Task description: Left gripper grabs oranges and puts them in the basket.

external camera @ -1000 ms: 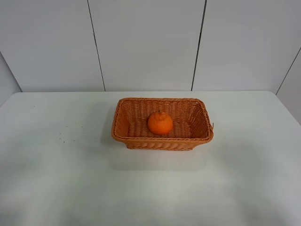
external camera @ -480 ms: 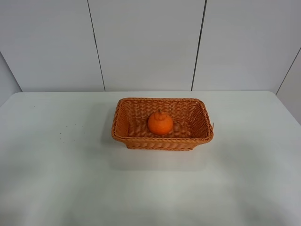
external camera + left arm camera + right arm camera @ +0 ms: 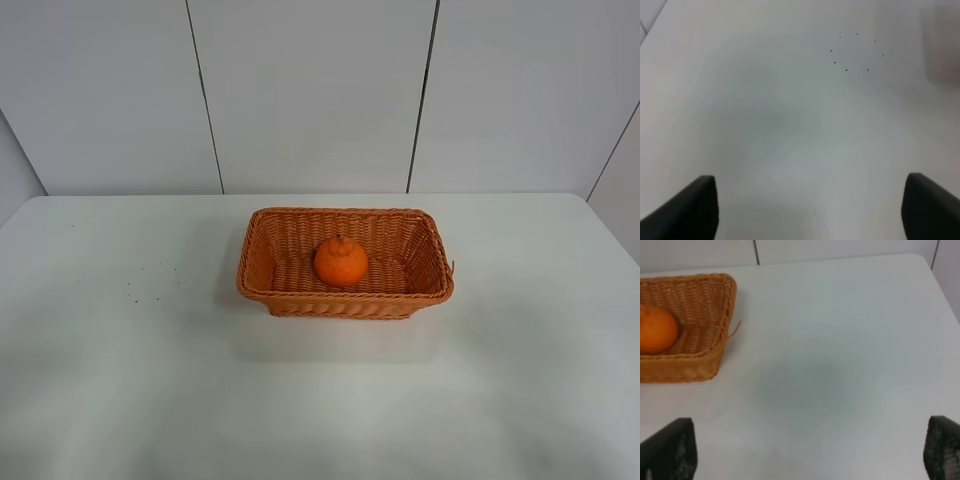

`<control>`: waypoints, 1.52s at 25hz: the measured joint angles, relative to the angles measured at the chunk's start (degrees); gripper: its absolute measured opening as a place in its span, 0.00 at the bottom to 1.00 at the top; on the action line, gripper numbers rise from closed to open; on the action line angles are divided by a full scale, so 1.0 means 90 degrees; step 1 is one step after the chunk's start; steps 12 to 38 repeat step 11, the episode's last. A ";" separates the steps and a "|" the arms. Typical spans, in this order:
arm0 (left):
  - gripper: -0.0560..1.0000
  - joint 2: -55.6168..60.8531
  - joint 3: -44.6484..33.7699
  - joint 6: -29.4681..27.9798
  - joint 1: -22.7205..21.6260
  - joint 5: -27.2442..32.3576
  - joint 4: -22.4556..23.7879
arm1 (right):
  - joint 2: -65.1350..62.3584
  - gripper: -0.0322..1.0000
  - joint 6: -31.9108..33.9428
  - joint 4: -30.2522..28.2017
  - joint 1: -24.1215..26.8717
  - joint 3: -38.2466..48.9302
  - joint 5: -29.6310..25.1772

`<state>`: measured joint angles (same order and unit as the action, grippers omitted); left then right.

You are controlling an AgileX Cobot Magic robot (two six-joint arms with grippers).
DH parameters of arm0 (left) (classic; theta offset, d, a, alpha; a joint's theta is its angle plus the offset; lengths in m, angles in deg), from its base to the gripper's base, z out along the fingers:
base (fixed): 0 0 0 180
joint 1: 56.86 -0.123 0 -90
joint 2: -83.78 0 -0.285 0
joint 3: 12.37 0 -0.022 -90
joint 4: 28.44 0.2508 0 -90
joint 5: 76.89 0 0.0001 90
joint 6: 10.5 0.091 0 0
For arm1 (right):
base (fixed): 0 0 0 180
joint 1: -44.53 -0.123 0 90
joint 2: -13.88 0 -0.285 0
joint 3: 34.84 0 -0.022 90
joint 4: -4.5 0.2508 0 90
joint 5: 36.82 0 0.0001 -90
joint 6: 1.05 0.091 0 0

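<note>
Fruit is already seen inside the basket [image 3: 345,263]; one orange [image 3: 340,261] is counted, resting near the middle of the woven floor, stem bump up, clear of the braided rim; one basket is counted, set towards the far edge of the white table [image 3: 110,380], roughly midway between the left and right edges. No second orange is found anywhere on the surface in any view, so the placing step is judged to be done, and only the wrap-up is thought to remain.

Neither arm is caught by the high camera. The left gripper [image 3: 810,210] is shown by its wrist camera with its two black fingers spread wide at the picture's corners; nothing is held between them; only bare table and a small scatter of dark specks [image 3: 855,52] are seen beneath it. The right gripper [image 3: 810,452] is likewise shown spread wide and empty; from its wrist view the basket's near right corner and part of the orange are picked out, well apart from the fingers.

For the next move, little is called for, it is judged: the left arm would be kept away from the basket so the fruit is not knocked; if further oranges were expected, a fresh search of the table would be needed first.
</note>
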<state>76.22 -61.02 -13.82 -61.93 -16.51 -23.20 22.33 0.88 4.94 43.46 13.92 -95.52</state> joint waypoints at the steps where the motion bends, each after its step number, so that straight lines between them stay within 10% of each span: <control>1: 0.86 0.0000 0.0000 0.0000 0.0000 0.0000 0.0000 | 0.0000 0.70 0.0000 0.0000 0.0000 0.0000 0.0000; 38: 0.86 0.0000 0.0000 0.0000 0.0000 0.0000 0.0000 | 0.0000 0.70 0.0000 0.0000 0.0000 0.0000 0.0000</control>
